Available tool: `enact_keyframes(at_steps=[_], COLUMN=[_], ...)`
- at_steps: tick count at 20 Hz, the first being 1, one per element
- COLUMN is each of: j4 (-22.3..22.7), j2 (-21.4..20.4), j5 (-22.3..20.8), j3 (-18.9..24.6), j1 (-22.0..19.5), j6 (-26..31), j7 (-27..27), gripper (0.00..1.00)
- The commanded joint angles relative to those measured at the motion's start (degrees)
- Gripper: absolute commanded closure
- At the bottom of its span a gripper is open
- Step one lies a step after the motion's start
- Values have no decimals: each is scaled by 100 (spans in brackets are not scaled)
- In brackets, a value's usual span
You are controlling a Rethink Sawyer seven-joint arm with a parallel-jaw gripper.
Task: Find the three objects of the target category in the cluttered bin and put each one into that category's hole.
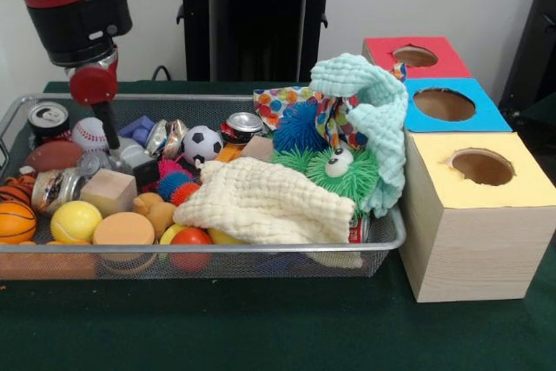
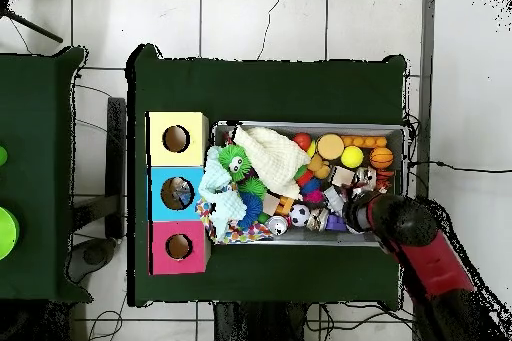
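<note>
The wire-mesh bin (image 1: pixel 261 245) sits on the green table, full of clutter; it also shows in the overhead view (image 2: pixel 400 129). A crushed clear plastic bottle shows beside my gripper. My gripper (image 1: pixel 124 158) hangs from the red and black arm (image 1: pixel 78 23) and reaches down into the bin's left end, among a wooden cube (image 1: pixel 109 190), a baseball (image 1: pixel 89 133) and shiny cans (image 1: pixel 57 188). It holds nothing. In the overhead view the arm (image 2: pixel 400 222) covers the gripper.
Three boxes with round holes stand beside the bin: red (image 1: pixel 382 51), blue (image 1: pixel 486 115) and yellow-topped (image 1: pixel 434 167). A cream cloth (image 1: pixel 261 202), a mint cloth (image 1: pixel 373 93), a green furry toy (image 1: pixel 334 171), balls and cans (image 1: pixel 243 125) fill the bin.
</note>
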Motion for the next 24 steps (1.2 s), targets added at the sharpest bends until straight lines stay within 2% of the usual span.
enact_keyframes(at_steps=[1, 9, 18, 24], j4=[-570, -541, -247, 44], j2=[382, 695, 720, 629], j5=[-285, -318, -345, -306], j3=[318, 775, 1118, 1157], j1=[-303, -626, -850, -855], j6=[72, -455, -733, -841], j7=[2, -18, 178, 419], gripper=[0, 0, 0, 0])
